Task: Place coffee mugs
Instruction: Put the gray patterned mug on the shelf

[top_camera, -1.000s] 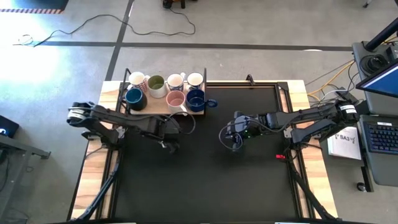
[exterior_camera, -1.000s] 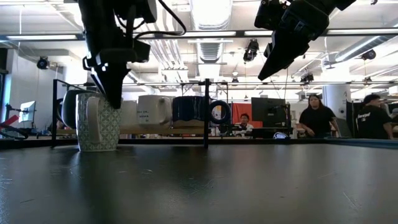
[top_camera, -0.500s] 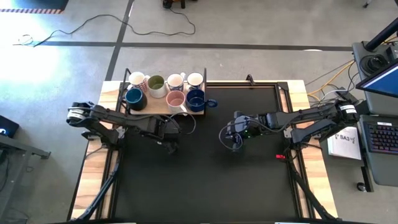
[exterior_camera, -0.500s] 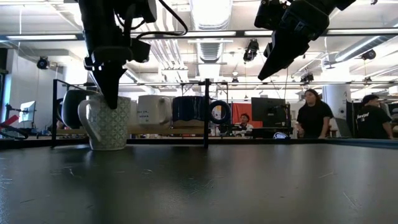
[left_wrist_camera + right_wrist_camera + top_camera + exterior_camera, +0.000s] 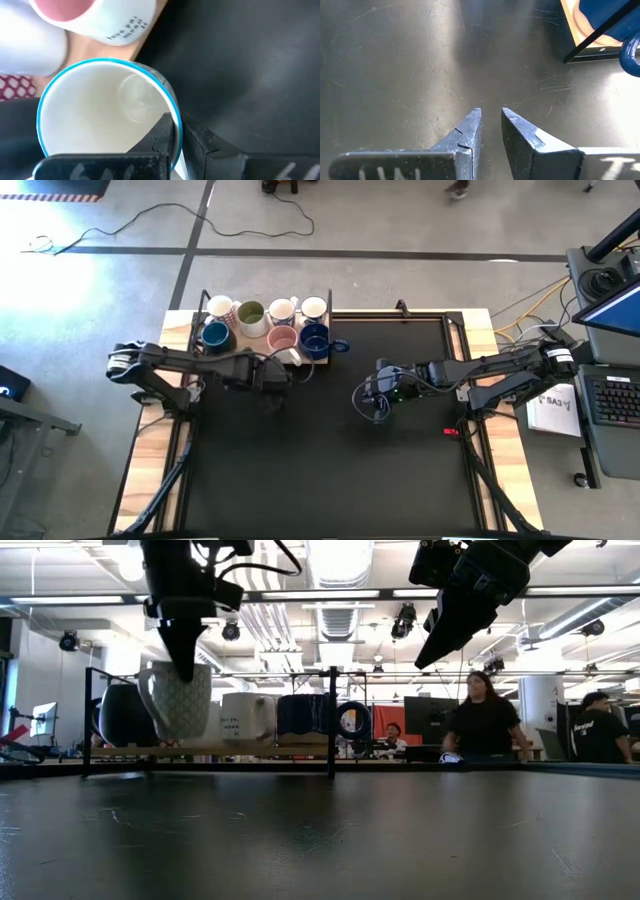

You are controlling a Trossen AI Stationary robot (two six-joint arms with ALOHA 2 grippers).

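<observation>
Two dark, slender jointed arms, the left arm (image 5: 170, 365) and the right arm (image 5: 500, 368), carry black cables looped along their links. Each has a pale, whitish collar at the outer joint near the table's edge. A small red spot shows near the right arm's base. The right gripper (image 5: 490, 131) has flat, wedge-shaped dark fingers (image 5: 465, 137) with notched tips.

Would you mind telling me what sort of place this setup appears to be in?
Most likely an open-plan robotics lab or workshop. The low view shows an exposed ceiling with strip lights and people among monitors behind the table; from above, cables trail over a bare concrete floor, and a laptop sits beside the black table.
</observation>
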